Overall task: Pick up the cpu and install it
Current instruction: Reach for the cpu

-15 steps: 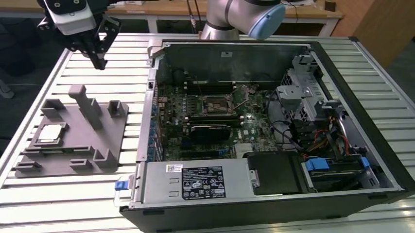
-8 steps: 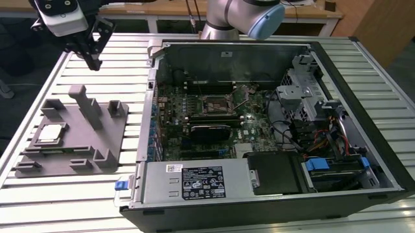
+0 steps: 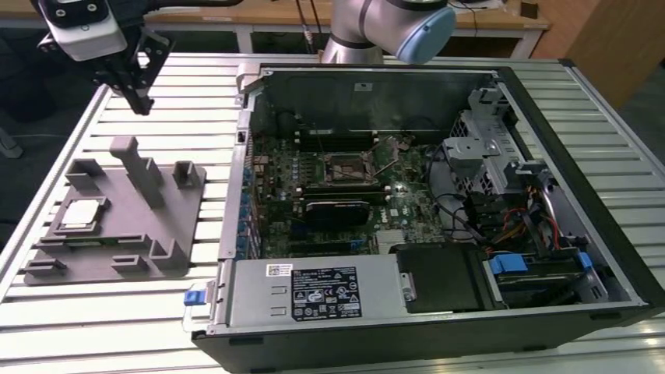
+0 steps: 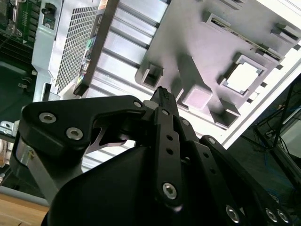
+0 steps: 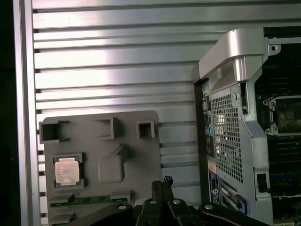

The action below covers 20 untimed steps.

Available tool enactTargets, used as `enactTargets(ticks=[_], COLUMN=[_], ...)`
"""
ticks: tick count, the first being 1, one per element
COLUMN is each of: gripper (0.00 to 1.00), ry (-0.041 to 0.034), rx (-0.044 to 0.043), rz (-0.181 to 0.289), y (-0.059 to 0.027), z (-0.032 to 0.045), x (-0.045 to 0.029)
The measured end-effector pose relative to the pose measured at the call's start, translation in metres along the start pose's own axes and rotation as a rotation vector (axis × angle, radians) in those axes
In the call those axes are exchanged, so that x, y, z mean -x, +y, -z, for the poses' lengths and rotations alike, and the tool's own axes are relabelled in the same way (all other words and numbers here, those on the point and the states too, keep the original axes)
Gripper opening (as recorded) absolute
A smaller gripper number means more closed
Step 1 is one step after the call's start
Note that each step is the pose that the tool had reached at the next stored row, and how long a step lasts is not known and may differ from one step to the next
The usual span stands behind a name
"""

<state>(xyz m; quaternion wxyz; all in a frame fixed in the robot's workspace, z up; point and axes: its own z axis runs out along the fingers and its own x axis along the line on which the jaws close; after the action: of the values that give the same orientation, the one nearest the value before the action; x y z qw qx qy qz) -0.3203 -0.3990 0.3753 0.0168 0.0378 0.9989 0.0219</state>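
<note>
gripper (image 5: pixel 162 181): black links, semi-matt, metal as far as we can tell; bright steel screw heads.
tray (image 3: pixel 124 241): grey plastic, matt, faintly grainy; just below the gripper tips.
cpu (image 5: pixel 66 170): silvery metal lid, smooth, satin sheen, thin tan rim; in the tray, off to one side of the tips.
table (image 3: pixel 114 312): ribbed aluminium-looking slats, brushed, w/ glare streaks under the gripper.
pc case (image 3: pixel 613 234): matt black shell; we see bare grey sheet metal inside, perforated rear panel; opp. side of the gripper from the cpu.
arm joint (image 3: pixel 421 35): smooth silver metal, pale-blue cap, soft gloss.
</note>
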Motion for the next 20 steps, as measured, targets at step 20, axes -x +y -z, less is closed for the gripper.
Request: enactTargets(ticks=[20], gripper=[0.11], ry=[0.0001], rx=[-0.0001], rz=[0.000], y=[-0.0025], z=[-0.0069], x=[-0.0290])
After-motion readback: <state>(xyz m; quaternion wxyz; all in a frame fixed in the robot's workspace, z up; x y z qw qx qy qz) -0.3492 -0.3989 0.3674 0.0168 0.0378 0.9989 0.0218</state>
